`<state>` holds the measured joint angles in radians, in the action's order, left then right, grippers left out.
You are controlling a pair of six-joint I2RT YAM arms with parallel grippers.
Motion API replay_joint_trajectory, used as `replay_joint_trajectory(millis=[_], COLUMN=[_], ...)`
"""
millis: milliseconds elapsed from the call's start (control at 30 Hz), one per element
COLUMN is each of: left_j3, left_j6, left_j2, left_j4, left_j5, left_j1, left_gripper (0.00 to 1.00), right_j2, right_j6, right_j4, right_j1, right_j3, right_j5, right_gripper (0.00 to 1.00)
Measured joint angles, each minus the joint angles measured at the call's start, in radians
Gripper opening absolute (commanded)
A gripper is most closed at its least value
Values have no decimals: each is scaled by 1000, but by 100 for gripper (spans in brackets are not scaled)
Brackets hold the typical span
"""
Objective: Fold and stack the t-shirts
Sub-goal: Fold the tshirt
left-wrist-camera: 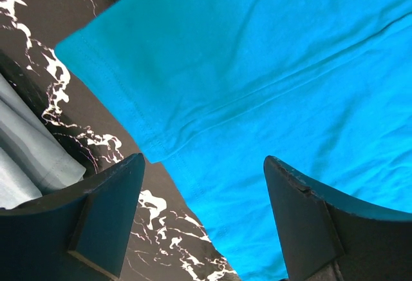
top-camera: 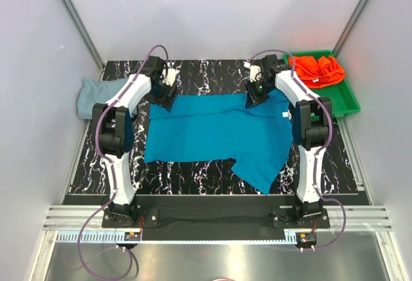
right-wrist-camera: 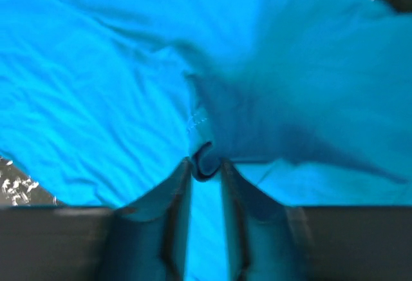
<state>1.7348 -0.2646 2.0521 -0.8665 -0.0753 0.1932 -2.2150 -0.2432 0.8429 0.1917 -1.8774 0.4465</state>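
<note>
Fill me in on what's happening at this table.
Two arms are working on a teal-blue t-shirt spread on the table. The right arm's fingers pinch a fold near its far edge; the left arm's fingers hang open over its far left corner. A grey-blue t-shirt lies at the table's left edge; an orange-red one sits in the green tray.

Teal-blue t-shirt [top-camera: 212, 133] on black, white-veined table [top-camera: 193, 178]; orange-red shirt [top-camera: 318, 68] in green tray [top-camera: 347, 104]; seemingly pale grey-blue shirt [top-camera: 93, 97].

The top view looks down from high at the near side, taking in the whole table [top-camera: 212, 78]. Both wrist views sit close over the teal t-shirt [top-camera: 212, 133], which all share.
</note>
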Motion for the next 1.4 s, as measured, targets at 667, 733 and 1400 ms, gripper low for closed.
replay_joint_trajectory(millis=[667, 733, 1400], left_j3=[37, 37, -54], left_j6=[4, 4, 8], left_j2=[-2, -5, -95], left_j4=[-4, -6, 2], left_j5=[-24, -24, -25], left_j1=[0, 0, 0], left_gripper=[80, 80, 80], right_j2=[187, 156, -18], right_j6=[11, 11, 13], right_j4=[7, 2, -1], right_j1=[11, 11, 15], right_j3=[115, 64, 56], right_j5=[-39, -43, -46], right_gripper=[38, 38, 37])
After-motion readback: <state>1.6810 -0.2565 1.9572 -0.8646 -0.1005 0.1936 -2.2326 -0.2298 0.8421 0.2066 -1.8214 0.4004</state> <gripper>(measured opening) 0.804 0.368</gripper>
